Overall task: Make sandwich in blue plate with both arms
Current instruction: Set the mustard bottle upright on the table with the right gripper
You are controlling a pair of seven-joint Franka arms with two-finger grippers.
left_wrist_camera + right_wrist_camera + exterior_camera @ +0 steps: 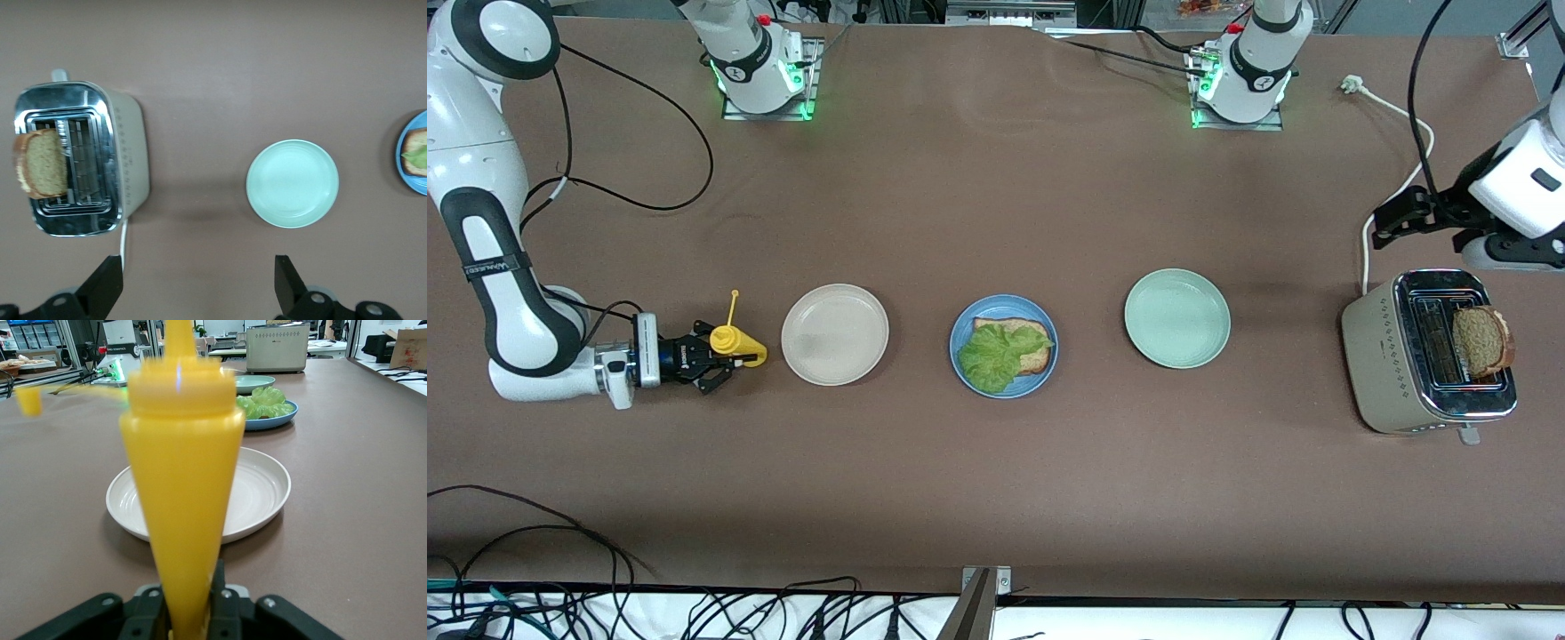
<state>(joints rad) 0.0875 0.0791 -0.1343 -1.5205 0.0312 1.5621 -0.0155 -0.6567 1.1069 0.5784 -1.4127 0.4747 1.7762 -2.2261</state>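
The blue plate (pixel 963 327) lies mid-table with one bread slice (pixel 1016 326) on it and the lettuce leaf (pixel 992 357) on that slice. The second bread slice (pixel 1483 340) stands up out of the toaster (pixel 1405 356) at the left arm's end. My left gripper (pixel 1380 224) hangs open and empty above the table beside the toaster; its wrist view (pixel 197 287) shows the toaster (pixel 130 160) and slice (pixel 43 163). My right gripper (pixel 713 360) is shut on a yellow squeeze bottle (pixel 738 345), held upright beside the beige plate (pixel 834 334). The bottle (pixel 183 473) fills the right wrist view.
A pale green plate (pixel 1176 317) lies between the blue plate and the toaster, also in the left wrist view (pixel 292 183). The toaster's white cord (pixel 1414 169) runs toward the left arm's base. In the right wrist view the beige plate (pixel 260 493) and blue plate (pixel 275 421) lie ahead.
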